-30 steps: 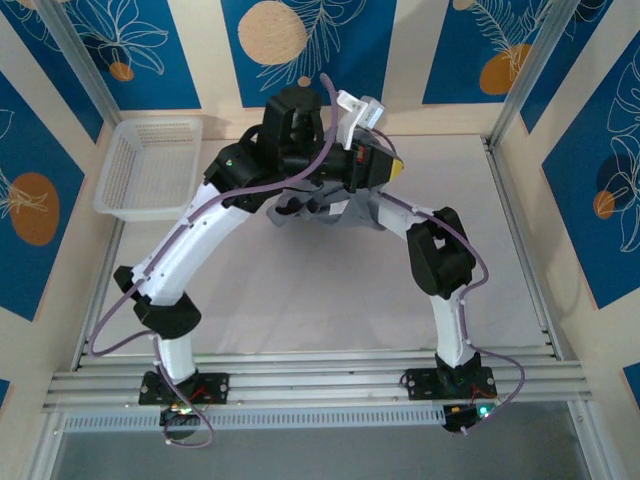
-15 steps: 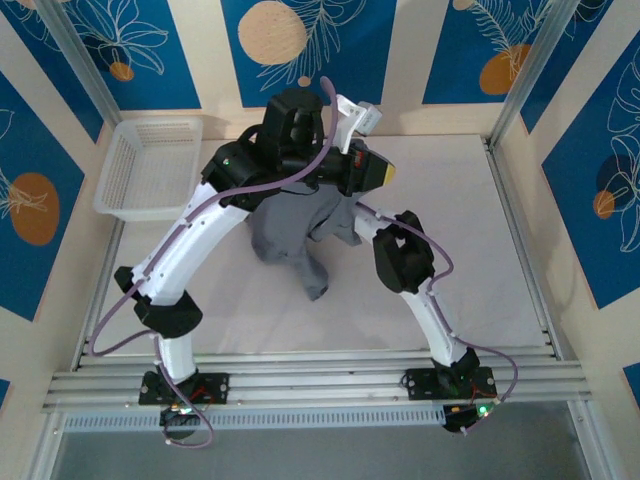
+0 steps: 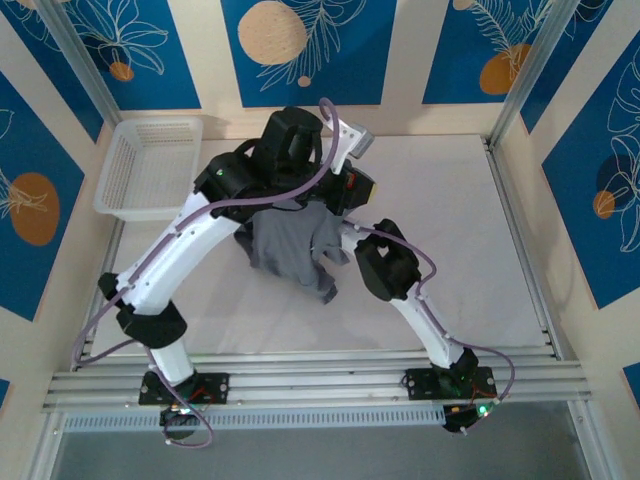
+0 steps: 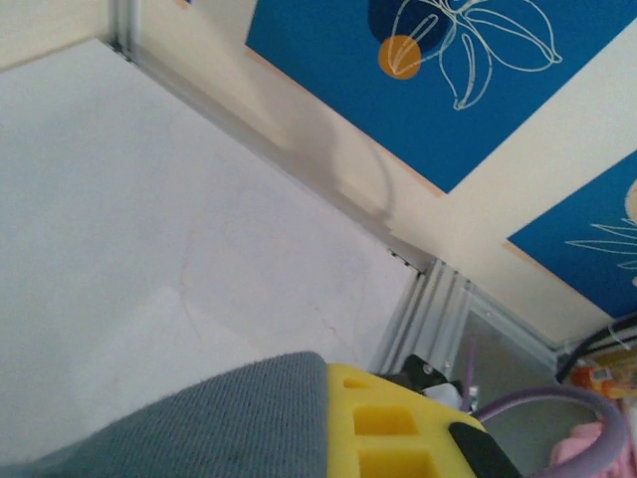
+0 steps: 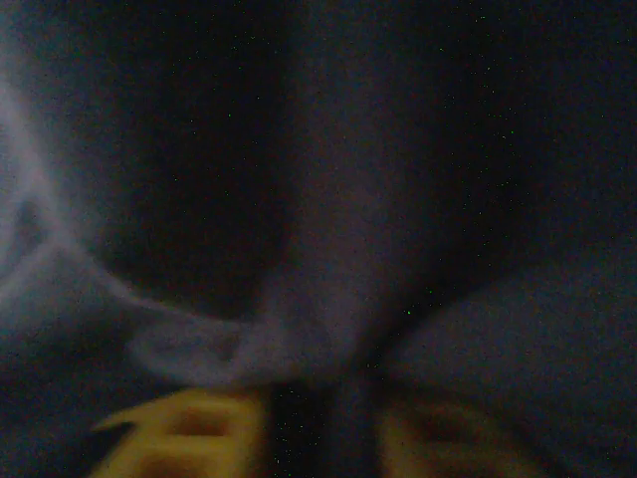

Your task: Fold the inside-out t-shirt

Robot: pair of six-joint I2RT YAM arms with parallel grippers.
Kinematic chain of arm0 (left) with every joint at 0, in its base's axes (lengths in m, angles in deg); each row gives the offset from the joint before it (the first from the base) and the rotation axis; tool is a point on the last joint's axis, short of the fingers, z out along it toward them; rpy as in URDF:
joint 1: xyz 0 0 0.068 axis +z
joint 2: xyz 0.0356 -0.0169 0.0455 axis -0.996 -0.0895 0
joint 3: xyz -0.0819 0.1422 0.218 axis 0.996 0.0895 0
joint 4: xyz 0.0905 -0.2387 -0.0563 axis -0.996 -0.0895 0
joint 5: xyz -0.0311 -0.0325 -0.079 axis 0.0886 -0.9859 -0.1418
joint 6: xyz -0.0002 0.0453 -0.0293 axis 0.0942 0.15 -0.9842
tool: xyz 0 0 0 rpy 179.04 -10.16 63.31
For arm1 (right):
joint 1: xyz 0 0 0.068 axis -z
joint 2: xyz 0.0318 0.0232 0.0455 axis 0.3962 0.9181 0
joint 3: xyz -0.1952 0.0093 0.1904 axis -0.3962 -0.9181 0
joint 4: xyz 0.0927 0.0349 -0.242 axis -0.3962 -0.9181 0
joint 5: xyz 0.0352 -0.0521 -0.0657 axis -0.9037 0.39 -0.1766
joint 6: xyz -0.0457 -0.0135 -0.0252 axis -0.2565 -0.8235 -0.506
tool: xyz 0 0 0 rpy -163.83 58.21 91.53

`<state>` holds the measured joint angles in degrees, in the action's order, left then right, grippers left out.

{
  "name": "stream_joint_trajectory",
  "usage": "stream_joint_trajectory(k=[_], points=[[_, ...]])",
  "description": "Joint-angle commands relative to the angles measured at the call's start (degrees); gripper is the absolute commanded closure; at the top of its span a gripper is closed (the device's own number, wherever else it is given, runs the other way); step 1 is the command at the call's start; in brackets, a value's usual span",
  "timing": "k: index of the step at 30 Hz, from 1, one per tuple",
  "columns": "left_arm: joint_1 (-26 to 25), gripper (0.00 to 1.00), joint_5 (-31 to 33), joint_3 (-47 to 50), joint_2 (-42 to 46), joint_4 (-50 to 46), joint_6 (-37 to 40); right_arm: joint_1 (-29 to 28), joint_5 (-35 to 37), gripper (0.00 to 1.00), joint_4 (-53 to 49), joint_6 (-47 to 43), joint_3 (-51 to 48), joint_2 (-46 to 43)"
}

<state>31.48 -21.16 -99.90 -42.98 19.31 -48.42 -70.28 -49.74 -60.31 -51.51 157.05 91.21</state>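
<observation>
Shirt (image 3: 290, 250) a second ago was bunched lump at 12 o'clock under both wrists; now hangs as crumpled mass from left fingers, lowest corner toward 5 o'clock; both arms have drawn back toward 7 o'clock, right elbow nearer us; left fingers (image 4: 393, 423) together, grey cloth against yellow pad; right fingers (image 5: 189, 428) nearly together, fold of cloth pinched between; we judge shirt lifted, not yet opened out or flat; spreading must come before any fold; basket (image 3: 150, 165) at 10 o'clock, apart from shirt.
</observation>
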Motion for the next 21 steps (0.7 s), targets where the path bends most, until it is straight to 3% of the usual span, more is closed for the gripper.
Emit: stream_joint_trajectory(k=[1,4,9,11,14,21], points=[[-1.0,1.00,7.8,2.9,6.1,7.1,2.6,2.4,-9.6,1.00,-0.1,0.1,-7.8,0.2],[3.0,1.00,15.6,7.3,8.7,6.0,0.3,4.3,-15.9,1.00,6.2,1.0,-15.0,-8.9],[19.5,1.00,16.8,20.0,13.3,7.7,-4.6,8.4,-31.9,1.00,23.8,6.1,-34.6,-29.7],[27.1,1.00,14.4,27.8,14.8,10.1,-6.7,10.3,-35.0,1.00,30.7,9.4,-42.6,-39.0],[33.8,1.00,7.9,40.2,15.4,14.3,-9.6,13.4,-36.9,1.00,40.6,15.8,-51.6,-50.9],[34.4,1.00,-7.4,71.2,16.7,30.9,-16.1,19.7,-28.6,1.00,54.9,27.8,-59.1,-64.8]])
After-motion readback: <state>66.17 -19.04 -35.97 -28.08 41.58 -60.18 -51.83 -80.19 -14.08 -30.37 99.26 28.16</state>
